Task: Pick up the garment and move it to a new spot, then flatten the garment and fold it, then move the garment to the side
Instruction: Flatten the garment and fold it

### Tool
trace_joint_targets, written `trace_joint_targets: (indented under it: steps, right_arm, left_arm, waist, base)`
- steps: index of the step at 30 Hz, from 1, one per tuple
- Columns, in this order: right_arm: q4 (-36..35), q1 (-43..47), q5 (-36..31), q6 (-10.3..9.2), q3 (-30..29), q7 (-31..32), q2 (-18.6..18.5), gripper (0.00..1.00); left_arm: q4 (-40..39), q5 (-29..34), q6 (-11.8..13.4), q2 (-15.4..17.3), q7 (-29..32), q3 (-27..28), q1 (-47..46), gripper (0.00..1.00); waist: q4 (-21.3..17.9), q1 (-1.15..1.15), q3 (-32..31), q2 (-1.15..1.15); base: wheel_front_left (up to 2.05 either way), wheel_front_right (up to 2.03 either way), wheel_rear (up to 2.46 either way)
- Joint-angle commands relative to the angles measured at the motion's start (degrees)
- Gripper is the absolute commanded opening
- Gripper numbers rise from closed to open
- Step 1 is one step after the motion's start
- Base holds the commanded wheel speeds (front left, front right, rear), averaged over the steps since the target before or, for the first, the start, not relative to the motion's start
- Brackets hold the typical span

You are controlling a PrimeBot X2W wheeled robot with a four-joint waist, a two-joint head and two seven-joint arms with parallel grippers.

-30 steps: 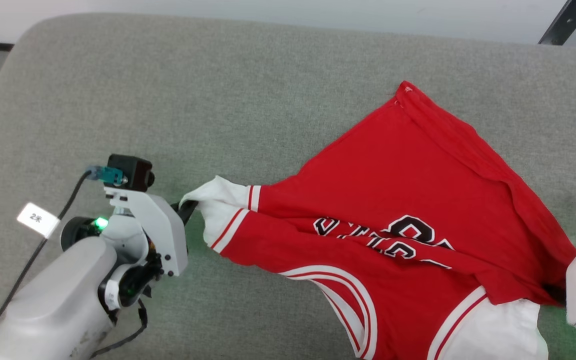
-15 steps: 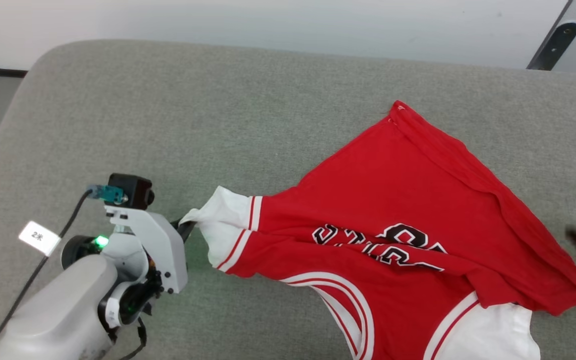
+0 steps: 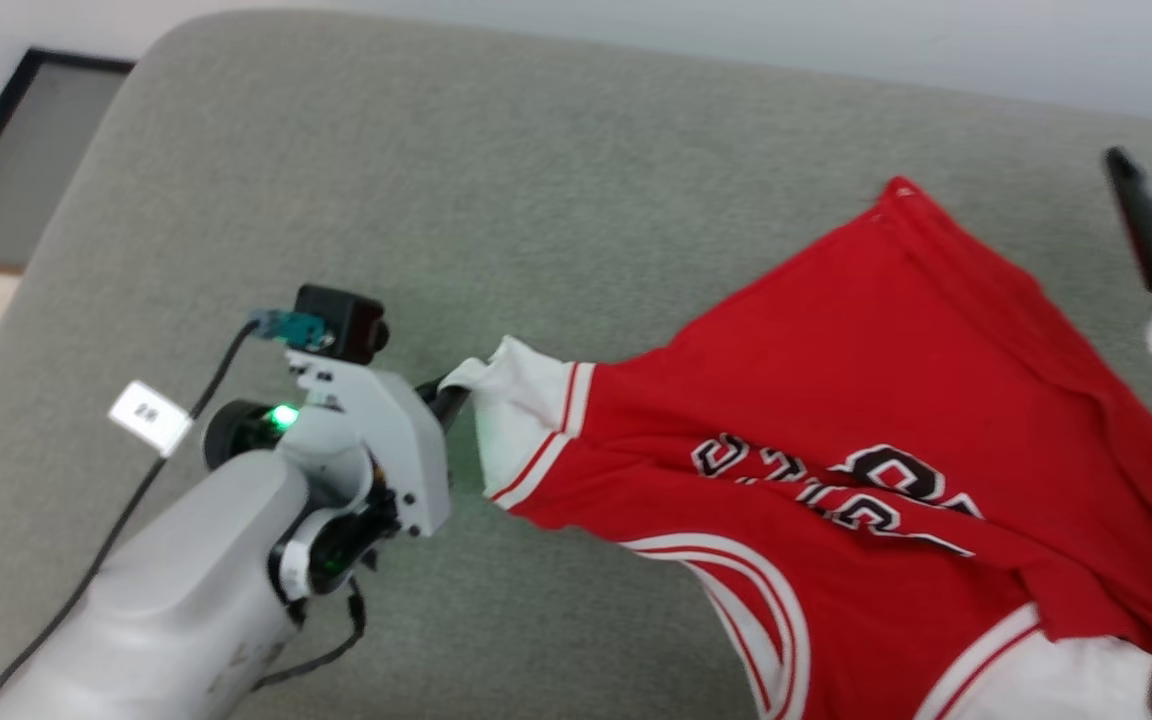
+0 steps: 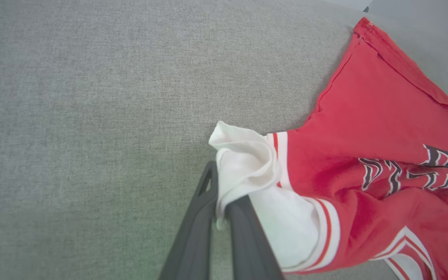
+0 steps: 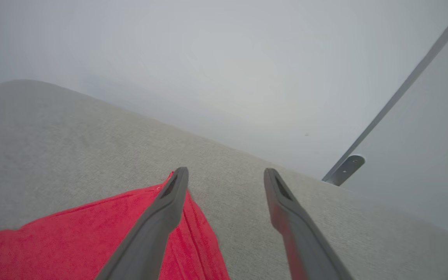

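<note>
Fingers (image 4: 196, 233) of my left gripper (image 4: 221, 190) are pinched tight on the white sleeve (image 4: 243, 163) of the garment (image 3: 836, 400). The garment lies spread, chest lettering up, on the grey cushion (image 3: 436, 150). My right gripper (image 5: 226, 173) has its fingers wide apart and holds nothing, near the garment's far red corner.

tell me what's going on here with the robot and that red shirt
The robot is handling a red jersey that lies on a grey cushioned surface. Its left gripper is shut on the white sleeve, pinching the bunched cloth between its fingers. The right gripper is open, holds nothing, and hovers near the jersey's far red corner. The jersey is not yet flat: the chest lettering is creased.
</note>
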Motion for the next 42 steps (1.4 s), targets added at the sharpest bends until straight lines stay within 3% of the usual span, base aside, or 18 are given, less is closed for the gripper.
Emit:
trace_joint_targets:
  steps: [1, 6, 11, 21, 22, 23, 24, 25, 26, 34, 42]
  right_arm:
    - [4.86, -3.98, 0.11, -0.04, 2.60, 0.51, -0.34, 1.00]
    - [19.65, -12.84, 2.27, -0.05, 8.71, 8.92, -0.44, 1.00]
    - [29.40, -19.67, 2.61, -0.05, 13.12, 18.78, 0.31, 1.00]
    - [42.42, -25.85, 0.00, -0.05, 15.08, 23.47, 2.39, 1.00]
    - [43.65, -25.95, -0.52, -0.05, 15.11, 23.39, 2.67, 0.96]
    - [44.81, -26.19, -0.92, -0.05, 15.02, 23.16, 2.87, 0.50]
    - [44.81, -26.19, -0.92, -0.05, 15.02, 23.16, 2.87, 0.50]
    - [45.91, -26.52, -1.19, -0.05, 14.75, 23.09, 3.06, 0.33]
    - [46.83, -26.65, -1.33, -0.05, 14.59, 22.84, 3.41, 0.00]
    - [50.99, -31.04, -1.82, -0.06, 12.40, 20.99, 5.02, 0.00]
    - [51.67, -36.51, -1.48, -0.05, 11.95, 15.56, 8.40, 0.00]
  left_arm:
    - [0.93, 0.46, -0.92, -1.13, -0.30, -0.29, -1.29, 0.00]
    - [3.89, 0.81, -2.97, -3.93, -0.71, -0.90, -3.69, 0.00]
    - [7.01, 1.08, -4.78, -6.38, -1.34, -1.36, -5.61, 0.00]
    - [12.88, 1.01, -7.96, -10.26, -3.26, -1.84, -8.22, 0.00]
    - [13.42, 1.05, -8.21, -10.50, -3.47, -1.87, -8.47, 0.00]
    - [14.07, 1.05, -8.42, -10.80, -3.52, -1.89, -8.71, 0.00]
    - [14.07, 1.05, -8.42, -10.80, -3.52, -1.89, -8.71, 0.00]
    - [14.59, 0.99, -8.70, -11.07, -3.67, -1.92, -8.84, 0.00]
    - [15.14, 0.94, -8.92, -11.25, -3.78, -1.97, -8.95, 0.00]
    - [19.50, 0.01, -10.07, -10.66, -3.65, -1.32, -10.39, 0.00]
    - [22.21, 0.93, -10.06, -8.63, -0.66, -0.76, -17.00, 0.00]
  waist:
    - [3.01, 0.00, 2.44, 0.00]
    - [5.38, 0.00, 4.11, 0.00]
    - [7.24, 0.00, 5.62, 0.00]
    - [9.51, 0.00, 8.23, 0.00]
    - [9.59, 0.00, 8.30, 0.00]
    - [9.64, 0.00, 8.38, 0.00]
    - [9.64, 0.00, 8.38, 0.00]
    - [9.69, 0.00, 8.43, 0.00]
    - [9.71, 0.00, 8.43, 0.00]
    - [7.77, 0.00, 6.66, 0.00]
    - [3.35, 0.00, 2.92, 0.00]
  base:
    - [0.00, 0.00, 0.00]
    - [0.00, 0.00, 0.00]
    - [0.00, 0.00, 0.00]
    - [0.00, 0.00, 0.00]
    - [0.00, 0.00, 0.00]
    - [0.00, 0.00, 0.00]
    - [0.00, 0.00, 0.00]
    - [0.00, 0.00, 0.00]
    - [0.00, 0.00, 0.00]
    - [0.00, 0.00, 0.00]
    - [0.00, 0.00, 0.00]
